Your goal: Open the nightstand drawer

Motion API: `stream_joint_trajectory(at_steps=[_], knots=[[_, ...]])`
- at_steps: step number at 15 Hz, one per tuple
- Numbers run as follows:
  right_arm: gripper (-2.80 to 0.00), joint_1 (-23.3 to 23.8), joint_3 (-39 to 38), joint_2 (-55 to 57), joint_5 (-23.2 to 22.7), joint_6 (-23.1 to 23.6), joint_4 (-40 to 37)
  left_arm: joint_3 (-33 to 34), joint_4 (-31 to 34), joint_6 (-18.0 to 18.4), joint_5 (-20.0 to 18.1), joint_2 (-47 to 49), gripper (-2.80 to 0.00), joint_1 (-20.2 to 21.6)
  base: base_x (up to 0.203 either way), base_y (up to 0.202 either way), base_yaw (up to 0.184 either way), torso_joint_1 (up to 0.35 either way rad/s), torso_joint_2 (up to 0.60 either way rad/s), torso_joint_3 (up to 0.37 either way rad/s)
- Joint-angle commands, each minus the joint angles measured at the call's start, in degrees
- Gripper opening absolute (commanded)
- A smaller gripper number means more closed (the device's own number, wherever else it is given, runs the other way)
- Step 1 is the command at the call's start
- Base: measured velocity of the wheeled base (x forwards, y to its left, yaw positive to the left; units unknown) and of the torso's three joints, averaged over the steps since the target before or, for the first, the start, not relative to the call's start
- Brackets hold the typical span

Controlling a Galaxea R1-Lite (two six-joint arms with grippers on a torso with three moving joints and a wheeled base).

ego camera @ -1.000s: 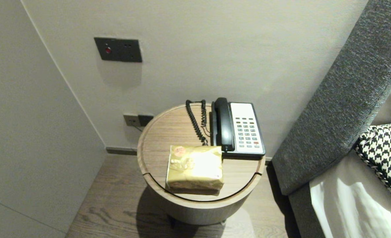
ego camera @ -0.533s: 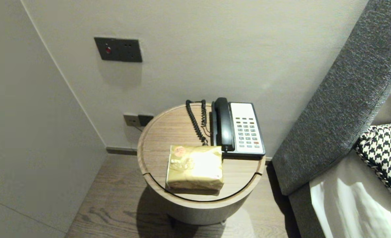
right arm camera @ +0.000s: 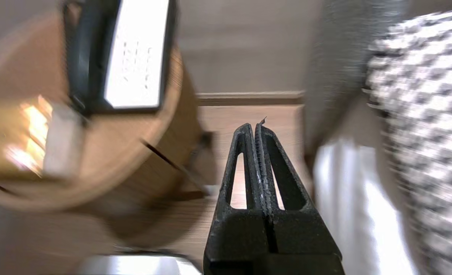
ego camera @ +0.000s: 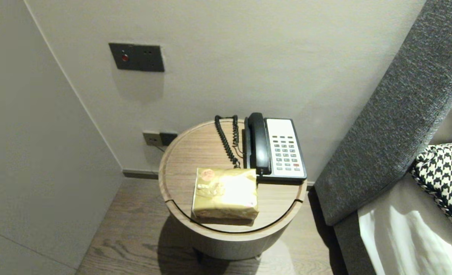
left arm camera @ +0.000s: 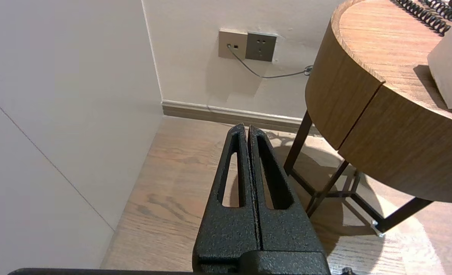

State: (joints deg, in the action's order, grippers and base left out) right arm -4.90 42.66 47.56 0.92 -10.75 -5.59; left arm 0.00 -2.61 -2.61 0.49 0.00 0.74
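Approach stage, nothing held: right gripper pinched closed beside round wooden side table, nearest black-and-white desk telephone; left gripper closed, parked low. Next likely needs jaws opened.

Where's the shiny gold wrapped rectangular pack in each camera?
Head view: shiny gold wrapped rectangular pack at centre, in front of the black-and-white desk phone.
Left wrist view: only its pale corner, at the frame edge, by the coiled black cord.
Right wrist view: blurred gold patch beside the phone.
Shared landmark: round wooden table.
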Motion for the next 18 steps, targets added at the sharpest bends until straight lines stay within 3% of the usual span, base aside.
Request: stream_joint_trajectory(at_steps=[1,4,8,10,14,18], knots=[[-2.8,-8.3,5.0,12.7,2.5,-7.8,-0.1,0.0,0.0,0.0,0.0,-0.1,-2.8,0.0,0.0,0.0,0.0,0.0,0.0,0.0],[-2.8,-17.4,8.2,21.1,7.2,-16.5,-0.2,0.0,0.0,0.0,0.0,-0.1,-2.8,0.0,0.0,0.0,0.0,0.0,0.0,0.0],[-2.8,-21.9,7.3,28.7,7.7,-19.6,-0.3,0.0,0.0,0.0,0.0,-0.1,-2.8,0.0,0.0,0.0,0.0,0.0,0.0,0.0],[-2.8,-23.9,6.3,32.0,6.7,-21.4,-0.2,0.0,0.0,0.0,0.0,-0.1,-2.8,0.0,0.0,0.0,0.0,0.0,0.0,0.0],[-2.8,-25.0,6.8,38.0,-0.9,-27.2,0.1,0.0,0.0,0.0,0.0,-0.1,-2.8,0.0,0.0,0.0,0.0,0.0,0.0,0.0],[-2.8,-27.5,7.0,40.9,-1.3,-29.5,4.9,0.0,0.0,0.0,0.0,-0.1,-2.8,0.0,0.0,0.0,0.0,0.0,0.0,0.0]])
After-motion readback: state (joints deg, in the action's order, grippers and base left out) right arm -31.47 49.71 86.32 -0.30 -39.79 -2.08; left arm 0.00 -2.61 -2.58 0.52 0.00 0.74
